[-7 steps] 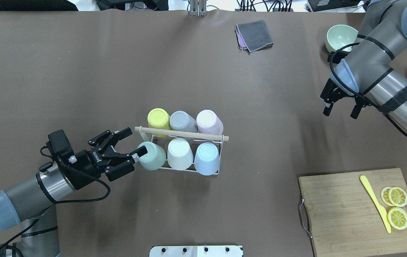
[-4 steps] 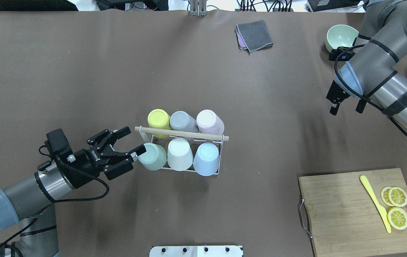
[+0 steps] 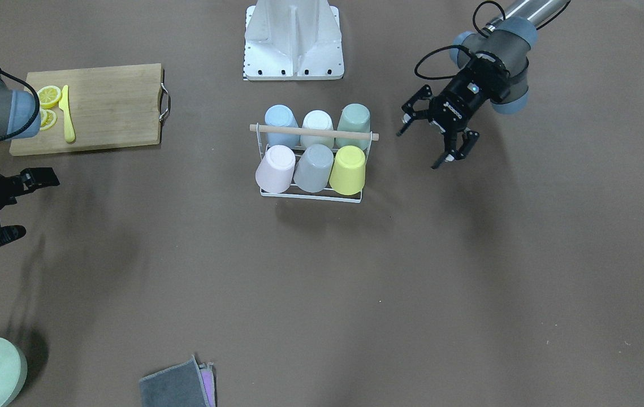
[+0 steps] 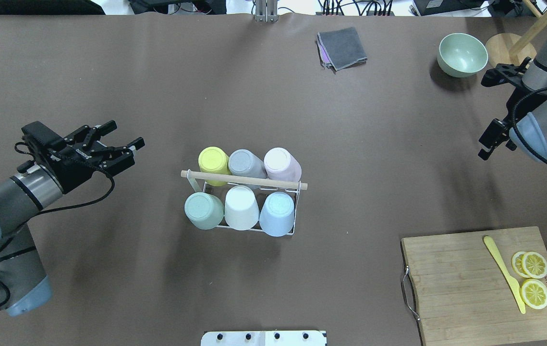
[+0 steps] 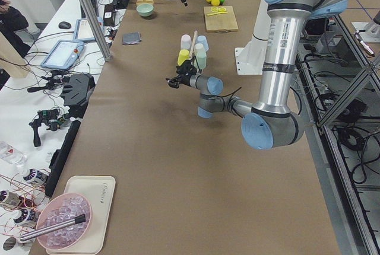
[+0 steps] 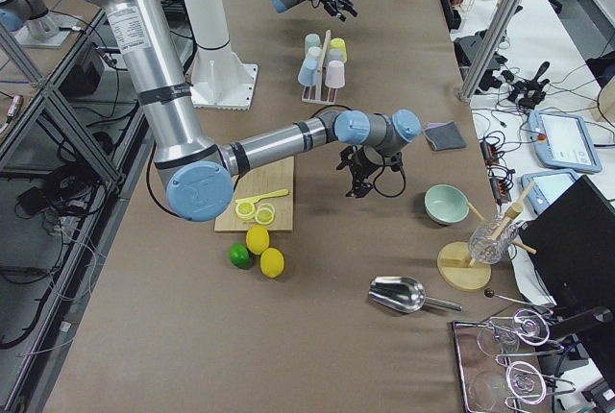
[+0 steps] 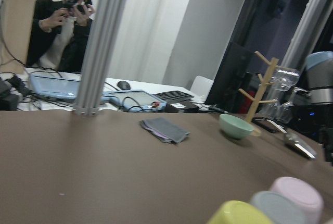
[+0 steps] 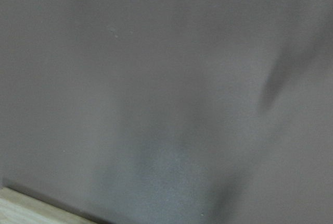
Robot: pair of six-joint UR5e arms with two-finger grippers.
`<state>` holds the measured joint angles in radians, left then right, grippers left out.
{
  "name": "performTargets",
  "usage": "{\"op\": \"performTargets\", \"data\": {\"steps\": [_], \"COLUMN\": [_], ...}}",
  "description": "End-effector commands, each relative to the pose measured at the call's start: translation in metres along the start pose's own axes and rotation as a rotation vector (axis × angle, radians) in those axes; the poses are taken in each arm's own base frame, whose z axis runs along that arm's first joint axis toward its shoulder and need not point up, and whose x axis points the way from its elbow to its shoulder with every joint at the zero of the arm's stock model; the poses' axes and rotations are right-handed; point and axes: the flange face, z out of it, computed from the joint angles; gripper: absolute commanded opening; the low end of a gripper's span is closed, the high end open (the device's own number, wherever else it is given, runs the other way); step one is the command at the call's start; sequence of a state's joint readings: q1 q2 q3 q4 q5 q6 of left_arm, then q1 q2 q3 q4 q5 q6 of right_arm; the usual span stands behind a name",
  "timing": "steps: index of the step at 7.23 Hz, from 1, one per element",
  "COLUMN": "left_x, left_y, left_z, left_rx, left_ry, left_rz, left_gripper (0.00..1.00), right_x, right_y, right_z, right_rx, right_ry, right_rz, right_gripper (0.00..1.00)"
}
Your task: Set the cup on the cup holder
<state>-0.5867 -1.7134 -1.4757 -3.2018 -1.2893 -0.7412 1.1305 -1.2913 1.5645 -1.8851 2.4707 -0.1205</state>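
Cup holder [image 4: 244,180] at centre of counter [image 4: 350,120], all slots filled; sage-green cup [image 4: 203,210] inverted on end prong nearest left hand [image 4: 125,134]. Both hands wide, empty; right hand [image 3: 33,206] far off. Risk: arm sweep clipping holder, toppling it.

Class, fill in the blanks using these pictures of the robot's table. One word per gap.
1. The cup holder carries ___ cups, all upside down.
2. In the overhead view, the cup between the yellow cup and the pink cup is ___.
3. The left gripper is open and holds ___.
4. The knife on the cutting board is ___.

Missing words: six; grey; nothing; yellow.
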Motion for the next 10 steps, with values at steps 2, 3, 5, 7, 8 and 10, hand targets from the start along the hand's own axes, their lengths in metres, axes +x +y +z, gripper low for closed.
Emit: {"op": "performTargets", "data": {"steps": [2,3,5,7,8,10], "left_x": [-0.147,-0.177,-0.227,-0.286,-0.302,-0.312], "left_y": [-0.060,-0.082,-0.104,-0.120,-0.129,-0.113], "left_z": [0.008,0.003,-0.022,-0.070,-0.095,-0.148], "left_rx": [-0.373,-0.467,-0.628,-0.780,-0.860,-1.019], "left_ry": [-0.198,-0.245,-0.331,-0.423,-0.484,-0.548], "left_rz": [0.015,0.031,-0.003,0.003,-0.017,-0.212], "left_gripper": [0.96,0.96,0.96,0.96,0.96,0.97], "right_x": [0.063,0.083,0.106,0.111,0.109,0.107], "right_y": [0.044,0.059,0.084,0.097,0.111,0.134], "right_z": [-0.004,-0.006,-0.005,-0.005,-0.011,-0.016], "right_rx": [0.111,0.129,0.181,0.228,0.269,0.318], "right_ry": [0.053,0.052,0.045,0.035,0.082,0.135], "right_rz": [0.036,0.103,0.239,0.394,0.484,0.578], "right_gripper": [0.95,0.93,0.94,0.94,0.94,0.95]}}
